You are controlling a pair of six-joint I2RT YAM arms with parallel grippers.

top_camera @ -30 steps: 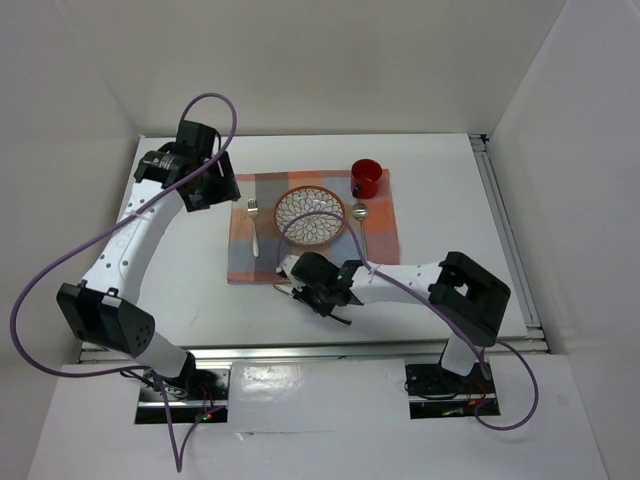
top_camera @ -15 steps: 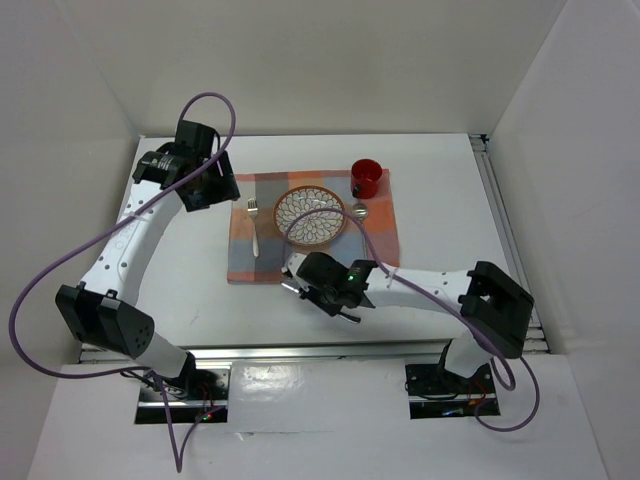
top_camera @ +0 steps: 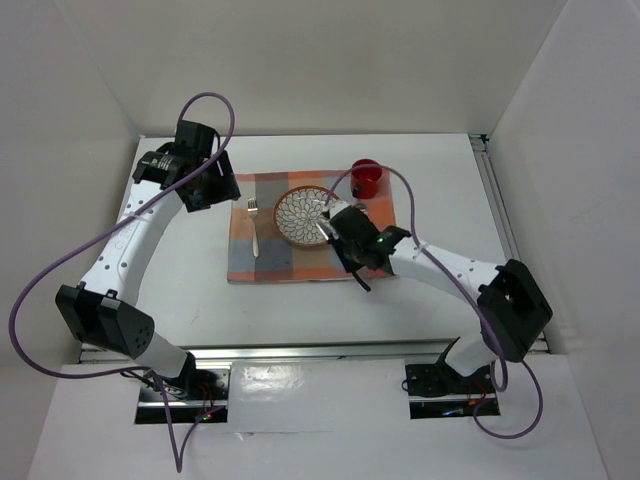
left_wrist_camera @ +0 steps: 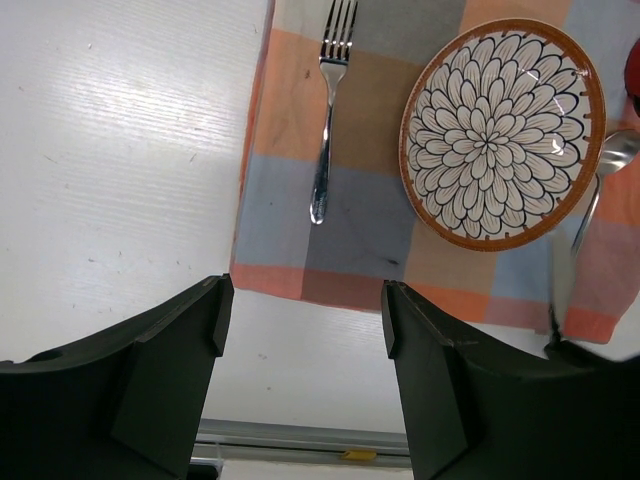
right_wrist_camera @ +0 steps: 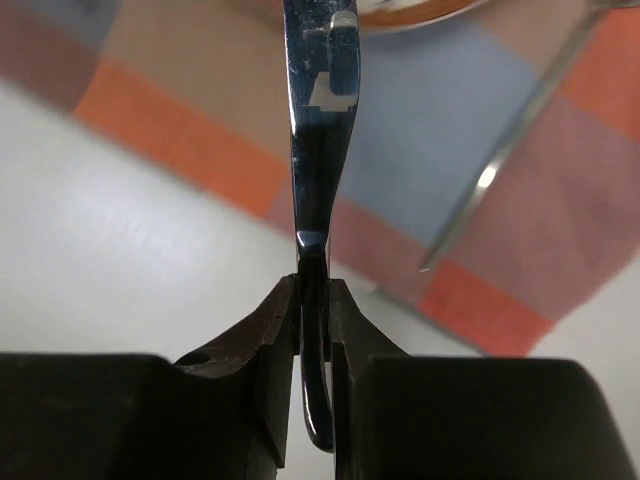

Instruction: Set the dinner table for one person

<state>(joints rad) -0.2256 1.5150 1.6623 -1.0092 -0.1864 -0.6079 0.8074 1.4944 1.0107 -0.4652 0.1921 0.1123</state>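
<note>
Over the placemat (top_camera: 300, 250), the right tool (top_camera: 335, 226) carries a flat metal utensil (right_wrist_camera: 322, 150), probably the knife. Its jaws are nearly closed and pinch the handle edge-on, with the long end pointing out ahead toward the plate (top_camera: 309, 215). In the wrist view the cloth below is blurred, so the utensil looks to be off the surface, not laid down yet.

Step in hand, as judged: bringing the last piece of cutlery to its spot. Fork (left_wrist_camera: 328, 120) already lies on the mat left of the plate, spoon (left_wrist_camera: 592, 195) on the right, red cup (top_camera: 366, 178) at the mat's far right corner.

Next move likely calls for lowering the utensil flat on the mat to the right of the plate, beside the spoon and parallel to it, then opening the jaws. The gap between plate rim and spoon looks narrow, so the tool could bump either one.

Left tool (left_wrist_camera: 305, 300) is wide open and holds nothing. It hangs above the counter (top_camera: 440, 190) just off the mat's left edge, away from the action.

The counter itself is the big white surface under everything. The mat sits around its middle, and a metal rail runs along its right edge in the top view.
</note>
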